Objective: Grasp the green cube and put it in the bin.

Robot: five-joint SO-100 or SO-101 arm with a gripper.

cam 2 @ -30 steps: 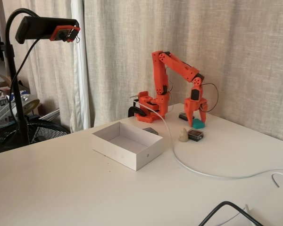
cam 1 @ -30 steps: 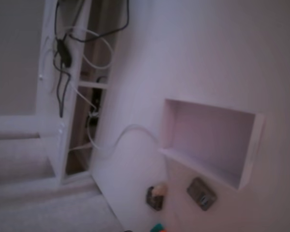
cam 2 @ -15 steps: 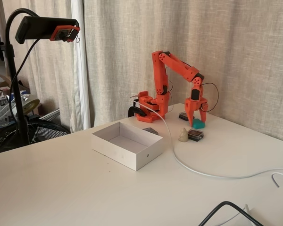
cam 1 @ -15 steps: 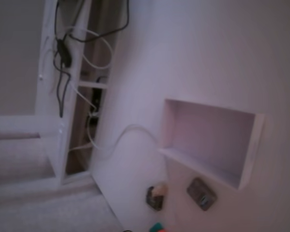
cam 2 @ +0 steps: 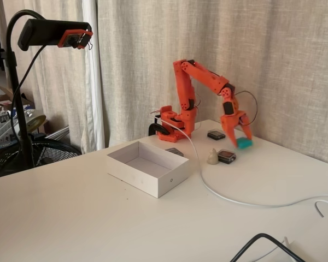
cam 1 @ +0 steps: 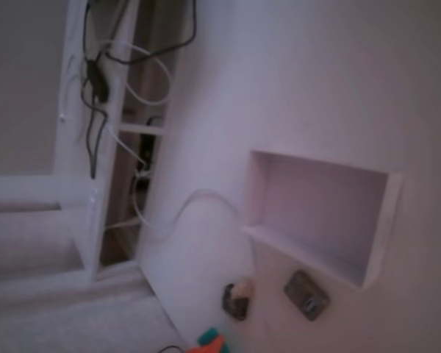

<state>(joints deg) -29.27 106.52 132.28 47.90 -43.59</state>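
Observation:
The green cube [cam 2: 244, 143] hangs just above the table at the back right, held between the fingers of the orange gripper [cam 2: 241, 140], which is shut on it. In a blurry fixed view the same cube [cam 1: 208, 336] shows at the bottom edge with an orange gripper [cam 1: 209, 346] tip against it. The bin [cam 2: 163, 183], a shallow white box, stands on the table left of the arm and apart from the cube. That blurry view shows the bin [cam 1: 380, 229] at the right, with nothing inside.
A small dark grey block [cam 2: 226, 156] and a tan cone [cam 2: 212, 157] lie under the arm, with another dark block [cam 2: 216, 134] behind. A white cable [cam 2: 218, 192] curves across the table. A camera on a black stand [cam 2: 53, 31] rises at the left.
The gripper has lifted the green cube off the table and swung it to the right. In the blurry view the cube has moved left and further into the picture.

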